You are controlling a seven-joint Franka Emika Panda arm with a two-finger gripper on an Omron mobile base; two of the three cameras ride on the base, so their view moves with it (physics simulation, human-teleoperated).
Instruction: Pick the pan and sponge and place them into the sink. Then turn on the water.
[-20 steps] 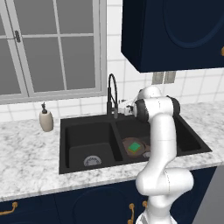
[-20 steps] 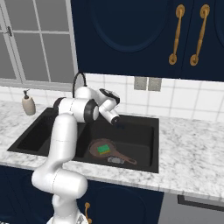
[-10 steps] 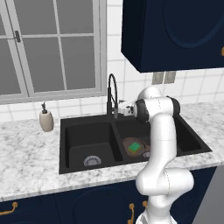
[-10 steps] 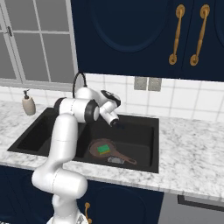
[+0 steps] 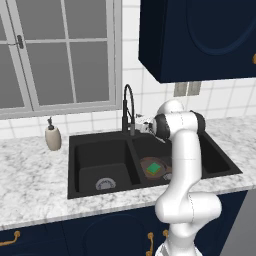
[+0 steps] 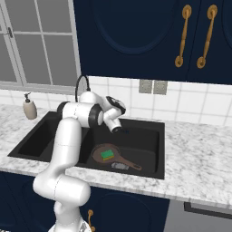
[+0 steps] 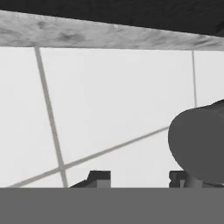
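Observation:
The copper pan (image 5: 144,163) (image 6: 97,155) lies flat in the right basin of the black sink (image 5: 100,138) (image 6: 149,128). The green sponge (image 5: 153,168) (image 6: 107,154) rests inside the pan. My gripper (image 5: 140,126) (image 6: 118,130) hovers at the back of the sink by the foot of the black faucet (image 5: 128,100) (image 6: 81,84). In the hand view the gripper (image 7: 139,177) has its tips apart with white wall tile between them. A dark rounded part (image 7: 199,146) sits against the right fingertip (image 7: 179,177). No water is in view.
A beige soap dispenser (image 5: 52,136) (image 6: 30,108) stands on the marble counter (image 5: 30,175) left of the sink. A window is behind it. Dark wall cabinets (image 5: 200,40) hang above, over the tiled wall with an outlet (image 6: 152,86).

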